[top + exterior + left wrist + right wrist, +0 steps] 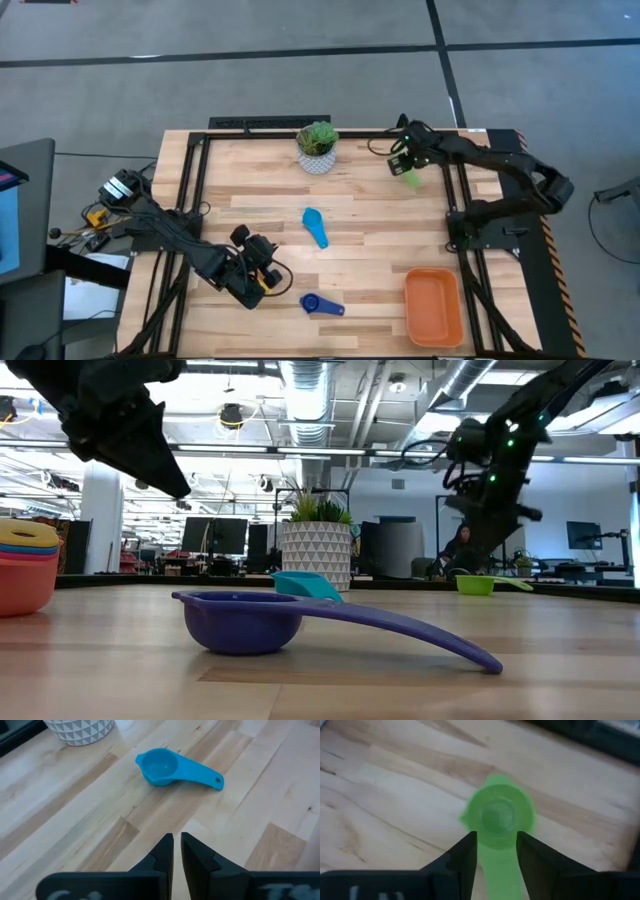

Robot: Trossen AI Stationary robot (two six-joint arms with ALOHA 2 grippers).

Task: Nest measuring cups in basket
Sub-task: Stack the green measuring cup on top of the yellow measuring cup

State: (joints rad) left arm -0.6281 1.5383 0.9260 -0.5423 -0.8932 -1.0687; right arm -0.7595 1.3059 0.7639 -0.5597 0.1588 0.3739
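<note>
Green cup [411,179] sits at the far right of the table, below my right gripper's [496,851] part-open fingers. Light blue cup [315,225] lies mid-table, dark blue cup [321,305] near edge, basket [434,306] near right. In the low view I see cups stacked at the left edge [28,565]. Left gripper [176,851] hovers near left, jaws nearly closed, empty.
</note>
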